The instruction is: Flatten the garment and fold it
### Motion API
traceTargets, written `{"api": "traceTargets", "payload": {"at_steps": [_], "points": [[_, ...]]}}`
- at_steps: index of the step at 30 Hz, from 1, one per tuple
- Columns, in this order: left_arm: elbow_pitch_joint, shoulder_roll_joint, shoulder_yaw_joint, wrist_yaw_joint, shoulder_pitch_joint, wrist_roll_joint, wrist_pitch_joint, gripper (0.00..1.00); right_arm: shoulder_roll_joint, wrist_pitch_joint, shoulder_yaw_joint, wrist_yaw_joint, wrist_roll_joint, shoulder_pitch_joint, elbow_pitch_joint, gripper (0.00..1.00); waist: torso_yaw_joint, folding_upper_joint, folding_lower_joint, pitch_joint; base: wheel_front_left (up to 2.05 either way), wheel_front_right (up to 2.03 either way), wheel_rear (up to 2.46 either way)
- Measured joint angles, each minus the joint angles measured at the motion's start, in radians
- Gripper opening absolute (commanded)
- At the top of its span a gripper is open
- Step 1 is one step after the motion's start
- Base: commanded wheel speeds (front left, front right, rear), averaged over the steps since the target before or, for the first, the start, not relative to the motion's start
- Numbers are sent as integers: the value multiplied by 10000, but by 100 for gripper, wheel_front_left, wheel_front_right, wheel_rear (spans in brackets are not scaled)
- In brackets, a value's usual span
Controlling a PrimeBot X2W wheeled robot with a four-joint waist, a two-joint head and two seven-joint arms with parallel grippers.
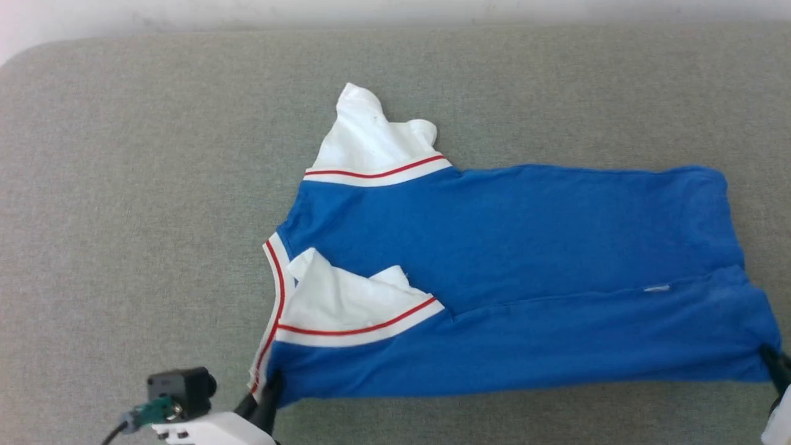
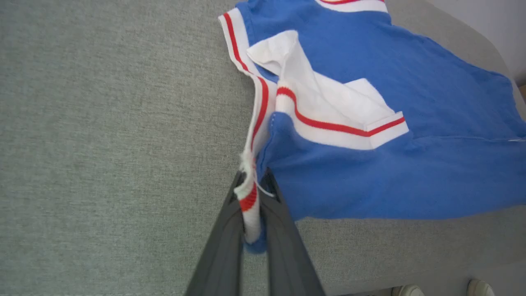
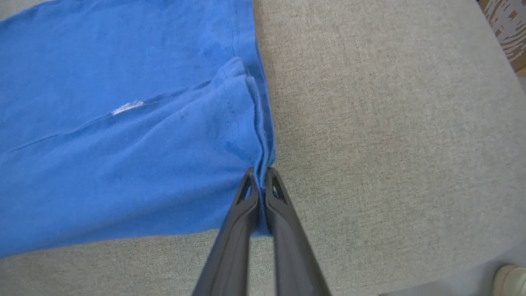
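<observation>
Left pincer was closed tight on the garment, its two dark fingers pinching the bunched white collar band with its red stripe, plus a bit of blue cloth, at the shirt's near left corner. Right pincer was likewise clamped together on the garment, gripping the gathered blue hem at its near right corner. The blue T-shirt lay spread sideways over the middle of the grey cloth-covered worktop, collar toward the left edge and hem toward the right edge. Its near edge ran between the two grips, close to the worktop's front edge. One white sleeve lay folded onto the blue body; the other sleeve pointed toward the far edge.
</observation>
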Motion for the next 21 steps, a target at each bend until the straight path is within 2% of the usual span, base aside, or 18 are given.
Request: {"api": "traceTargets", "payload": {"at_steps": [9, 10, 11, 12, 13, 17, 21], "points": [[2228, -874, -230, -777, -499, -556, -604, 0, 182, -560, 598, -2, -77, 73, 1223, 0, 51, 0, 2, -51, 0, 0, 0], [2508, -959, -201, -853, -579, -616, -713, 8, 188, -631, 633, -2, -92, 46, 1344, 5, 45, 0, 1, -89, 0, 0, 0], [2740, -1007, -201, -892, -662, -623, -790, 27, 203, -746, 635, -2, -102, 2, 1453, 58, 39, 0, 1, -130, 0, 0, 0], [2930, -1026, -201, -966, -715, -625, -857, 56, 211, -859, 646, -2, -136, -41, 1524, 100, 30, 0, 1, -175, 0, 0, 0], [3074, -1045, -180, -974, -738, -625, -943, 100, 205, -924, 663, -2, -150, -58, 1580, 100, 19, 1, 1, -216, 0, 0, 0], [3118, -1135, 69, -1053, -757, -767, -1381, 100, 207, -1170, 591, -2, -119, -56, 1494, 100, -33, 0, 1, -351, 0, 0, 0], [1837, -1290, 1298, -938, -337, -1135, -2679, 100, 207, -1776, 510, -2, -67, -153, 694, 100, -164, 0, 0, -322, 0, 0, 0]]}}
